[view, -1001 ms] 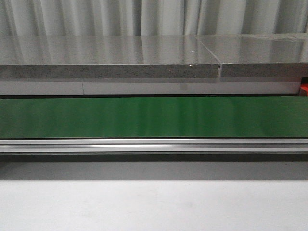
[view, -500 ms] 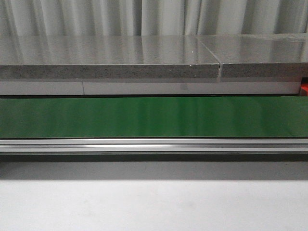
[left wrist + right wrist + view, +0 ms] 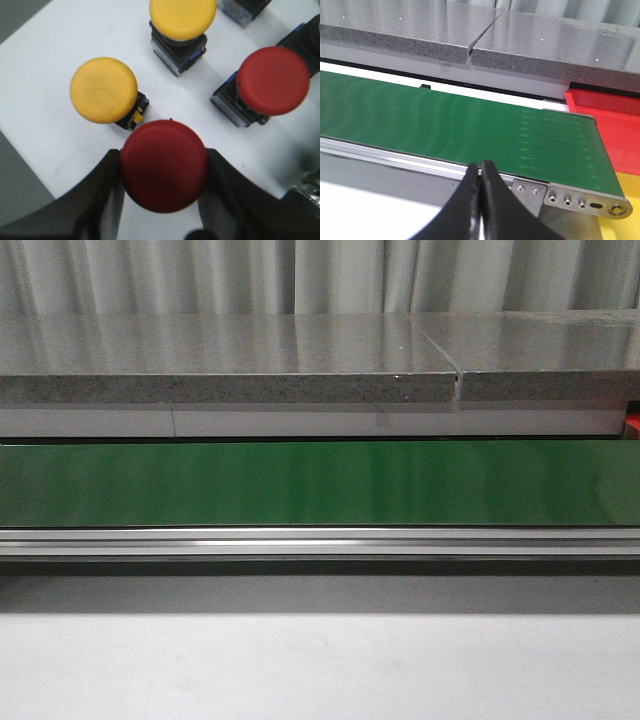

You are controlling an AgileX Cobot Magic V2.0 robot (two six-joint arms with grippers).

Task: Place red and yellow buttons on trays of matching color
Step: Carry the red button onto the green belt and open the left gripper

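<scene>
In the left wrist view, the left pincer (image 3: 162, 200) brackets a red button (image 3: 164, 165): the cap sits squarely between the two dark fingers (image 3: 102, 200), whose inner faces press against its rim on both sides, so the pincer is closed on that button at about the cap's width. The button lies on a white surface (image 3: 55, 65). Near it stand a yellow button (image 3: 103, 90) just beyond one finger, a second yellow button (image 3: 182, 17) farther off, and another red button (image 3: 272, 80) off to the other side, all apart from the held one.

The right pincer (image 3: 481, 200) has its fingers pressed together with nothing between them. It hangs over the near edge of the green belt (image 3: 445, 125). Past the belt's end lie a red tray (image 3: 610, 125) and, nearer, a yellow tray (image 3: 625, 220).

The front view shows the belt (image 3: 320, 483) and the grey counter (image 3: 230, 360) behind it.
</scene>
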